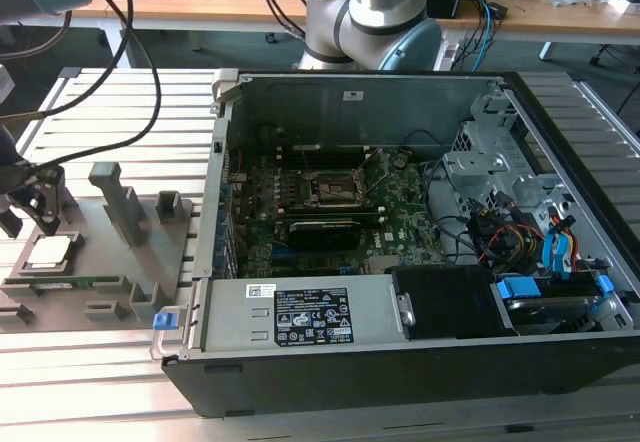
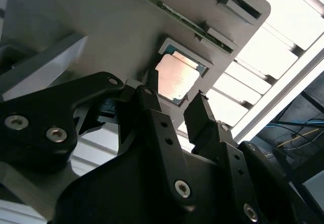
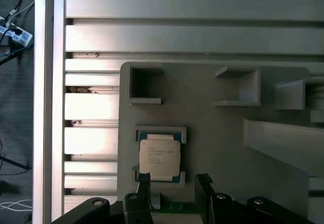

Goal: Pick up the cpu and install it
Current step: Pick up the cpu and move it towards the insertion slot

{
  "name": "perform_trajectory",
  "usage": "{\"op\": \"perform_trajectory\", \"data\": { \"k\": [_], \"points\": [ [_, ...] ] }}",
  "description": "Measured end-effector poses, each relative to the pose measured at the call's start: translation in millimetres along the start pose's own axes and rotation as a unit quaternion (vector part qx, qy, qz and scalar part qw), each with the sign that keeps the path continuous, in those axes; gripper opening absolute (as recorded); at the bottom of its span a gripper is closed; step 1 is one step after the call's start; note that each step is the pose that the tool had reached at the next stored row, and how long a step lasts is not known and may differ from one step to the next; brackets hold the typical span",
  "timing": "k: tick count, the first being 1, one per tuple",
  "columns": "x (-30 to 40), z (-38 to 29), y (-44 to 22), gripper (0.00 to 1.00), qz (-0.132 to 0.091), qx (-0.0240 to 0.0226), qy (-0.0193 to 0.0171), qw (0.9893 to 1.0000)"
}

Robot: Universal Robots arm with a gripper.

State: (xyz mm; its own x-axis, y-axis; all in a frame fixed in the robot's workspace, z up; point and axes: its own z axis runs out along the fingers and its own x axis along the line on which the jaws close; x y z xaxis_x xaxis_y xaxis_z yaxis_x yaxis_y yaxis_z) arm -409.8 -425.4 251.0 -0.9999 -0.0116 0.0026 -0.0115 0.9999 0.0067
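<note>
Hovering gripper (image 1: 38,220): it hangs over the grey tray (image 1: 95,262) at the exterior view's left, well apart from the computer case (image 1: 400,347). In both wrist views it sits just above the near edge of the chip (image 2: 176,91) (image 3: 173,179).
Fingers (image 3: 203,184): spread apart and holding nothing. In the first wrist view the gap looks a little wider than the chip. I see no contact.
Cpu (image 1: 52,252): it lies flat, silvery top up, in its square pocket in the tray, close to the tray's outer edge (image 3: 159,155) (image 2: 174,77).
Tray posts: the upright blocks and slots (image 3: 238,87) stand beside the pocket, not touching the chip.
Socket (image 1: 335,190): the dark metal-framed square on the board inside the open case looks vacant.
Table (image 1: 110,92): slatted aluminium under both tray and case.
Step in hand: to my eye this is the approach for the pick. Nothing is lifted and nothing is installed.
What the grasp calls for: I'd say the fingers want to be centred over the chip, not its near edge. They should come down level into the gaps beside it. A squeeze on two opposite sides looks right, gentle enough not to tip the thin piece.
Watch for: a fingertip landing on the pocket's rim, or on the chip's top, would likely skew it.
</note>
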Motion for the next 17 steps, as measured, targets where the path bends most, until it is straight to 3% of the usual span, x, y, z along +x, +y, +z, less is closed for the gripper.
{"op": "perform_trajectory", "data": {
  "k": [17],
  "points": [
    [0.0,15.0,-0.1,0.48,0.000,0.0000,0.0000,1.0000]
  ]
}}
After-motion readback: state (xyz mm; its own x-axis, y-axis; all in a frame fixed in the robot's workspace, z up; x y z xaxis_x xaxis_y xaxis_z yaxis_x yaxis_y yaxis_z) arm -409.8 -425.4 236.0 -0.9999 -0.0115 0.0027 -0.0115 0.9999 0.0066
